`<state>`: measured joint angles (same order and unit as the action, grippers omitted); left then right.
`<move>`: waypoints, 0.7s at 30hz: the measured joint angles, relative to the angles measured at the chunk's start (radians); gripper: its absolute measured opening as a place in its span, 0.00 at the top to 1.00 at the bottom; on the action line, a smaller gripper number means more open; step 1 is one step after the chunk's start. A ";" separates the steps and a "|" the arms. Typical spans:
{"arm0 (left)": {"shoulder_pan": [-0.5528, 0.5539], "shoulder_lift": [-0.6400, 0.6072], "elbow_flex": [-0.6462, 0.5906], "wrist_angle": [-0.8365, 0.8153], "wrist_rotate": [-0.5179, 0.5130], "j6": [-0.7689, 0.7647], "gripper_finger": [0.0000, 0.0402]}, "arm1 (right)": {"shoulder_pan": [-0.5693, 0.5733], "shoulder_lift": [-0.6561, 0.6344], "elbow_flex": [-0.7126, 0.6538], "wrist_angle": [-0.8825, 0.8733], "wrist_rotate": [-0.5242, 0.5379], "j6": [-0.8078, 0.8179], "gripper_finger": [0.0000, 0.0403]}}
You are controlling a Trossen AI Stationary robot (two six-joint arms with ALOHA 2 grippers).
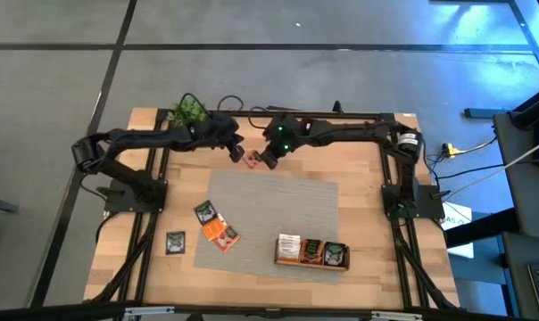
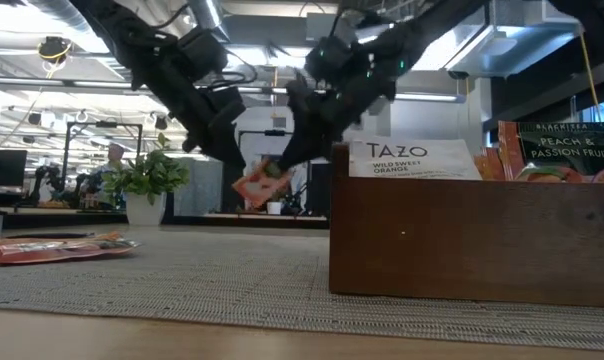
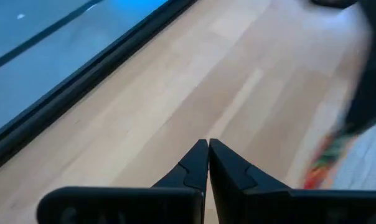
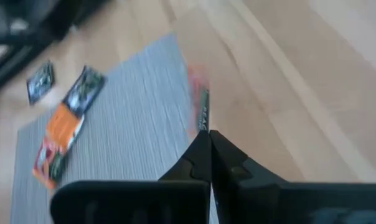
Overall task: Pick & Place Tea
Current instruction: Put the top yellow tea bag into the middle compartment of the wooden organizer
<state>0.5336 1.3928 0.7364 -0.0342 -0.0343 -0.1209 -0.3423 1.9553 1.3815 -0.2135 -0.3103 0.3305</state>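
Note:
An orange-red tea sachet [image 1: 252, 160] hangs in the air over the bare wood just beyond the grey mat's [image 1: 269, 214] far edge. My right gripper [image 1: 268, 160] is shut on it. My left gripper [image 1: 236, 153] is just to the sachet's left, and in its wrist view the fingers [image 3: 208, 144] are shut with nothing between them. More tea lies flat on the mat's left part: a dark sachet [image 1: 204, 212] and orange ones [image 1: 220, 234]. Another dark sachet [image 1: 175, 242] lies on the wood left of the mat. My right gripper pinches the sachet by one edge [image 4: 201, 121] between its two fingers; the right wrist view shows the sachet edge-on just ahead of the fingertips. The fingers slant down from the table's far right. The sachet [image 2: 262, 184] hangs tilted below them, clear of the table.
A wooden tray [image 1: 311, 263] stands at the mat's near right corner with sachets upright in its compartments, a white one [image 2: 412, 158] at its left end. A potted plant [image 1: 187, 109] stands at the far left edge. Black frame rails run round the table.

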 joint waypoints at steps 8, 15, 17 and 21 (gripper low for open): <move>0.024 -0.008 0.000 -0.015 0.009 -0.085 0.98 | 0.041 -0.114 0.164 -0.402 0.011 -0.175 1.00; -0.036 -0.008 0.000 -0.016 0.070 -0.203 0.97 | 0.171 -0.164 0.355 -0.777 0.133 -0.204 1.00; -0.064 -0.008 0.000 -0.017 0.079 -0.247 0.97 | 0.226 -0.170 0.398 -0.856 0.136 -0.175 1.00; -0.127 -0.008 0.000 -0.022 0.080 -0.297 0.98 | 0.366 -0.175 0.469 -0.965 0.166 -0.074 1.00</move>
<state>0.4071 1.3849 0.7364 -0.0563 0.0455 -0.4176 0.0240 1.7799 1.8507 -1.1784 -0.1439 0.2562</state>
